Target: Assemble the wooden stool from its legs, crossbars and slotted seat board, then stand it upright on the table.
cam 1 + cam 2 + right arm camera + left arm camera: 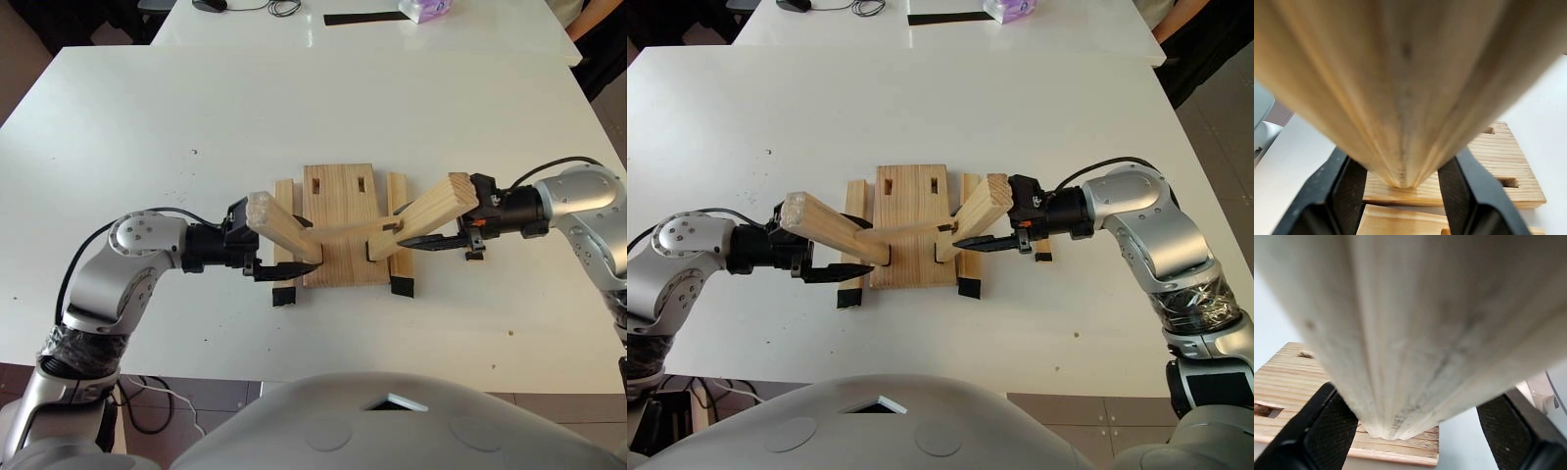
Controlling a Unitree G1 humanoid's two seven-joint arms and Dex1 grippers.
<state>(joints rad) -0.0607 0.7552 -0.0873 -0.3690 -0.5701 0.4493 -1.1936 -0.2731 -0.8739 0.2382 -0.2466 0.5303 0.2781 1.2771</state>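
White table (147, 127) | seat board (339, 196) beneath legs (281, 230) | rear table (255, 27): tissue pack (424, 10)

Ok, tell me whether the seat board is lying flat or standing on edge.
Lying flat. The seat board rests with its broad face down on the table, and its two slots face up toward the head camera.

No lettering, label, number or sign legible on the seat board (338, 191), the wooden legs (433, 210) or the white table (147, 117); packet (424, 9) print too small to read
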